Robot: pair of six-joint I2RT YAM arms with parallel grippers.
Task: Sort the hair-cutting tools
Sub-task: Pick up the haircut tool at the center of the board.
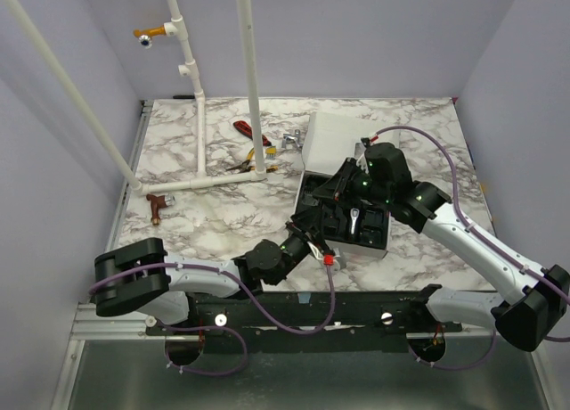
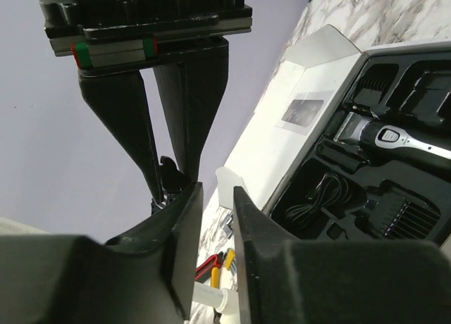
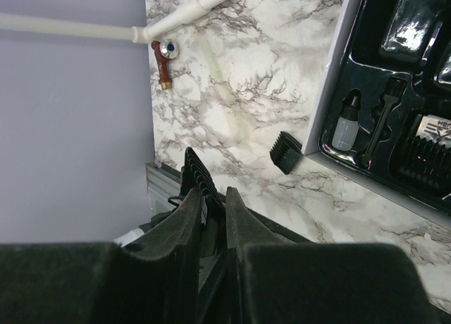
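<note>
The right pincer (image 3: pixel 211 194) is pressed together on a black comb guard (image 3: pixel 196 172), whose toothed ridge sticks out past the fingertips, its long axis roughly in line with the fingers, held above the marble counter (image 3: pixel 232 77). The left pincer (image 2: pixel 215 197) sits just below that grip, its fingers narrowly spread with nothing between them. The slim clipper (image 2: pixel 394 137) lies flat in the black case (image 3: pixel 325 91), its blade end pointing toward the open white lid (image 2: pixel 310 91), and another small guard (image 3: pixel 285 153) rests on the counter just beside the case's edge.
</note>
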